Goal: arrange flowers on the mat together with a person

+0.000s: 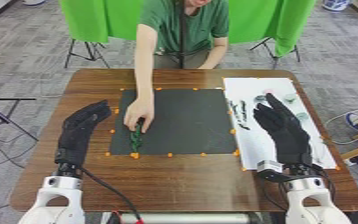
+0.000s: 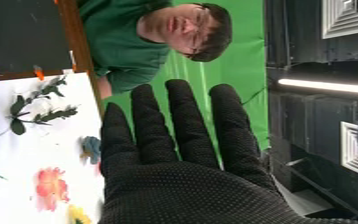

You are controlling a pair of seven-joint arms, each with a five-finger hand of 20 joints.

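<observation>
One person's hand (image 1: 140,112) touches a green stem (image 1: 136,141) lying on a dark mat (image 1: 189,127), near the side facing the left edge of the brown counter (image 1: 175,175). The robot's left hand (image 1: 79,127), open with relaxed fingers, hangs between that edge and the mat. Its right hand (image 1: 286,131), open and straight-fingered, is poised over a white sheet (image 1: 249,87) along the counter's right edge. Dark-leaved sprigs (image 1: 238,112) lie on the sheet near the mat.
</observation>
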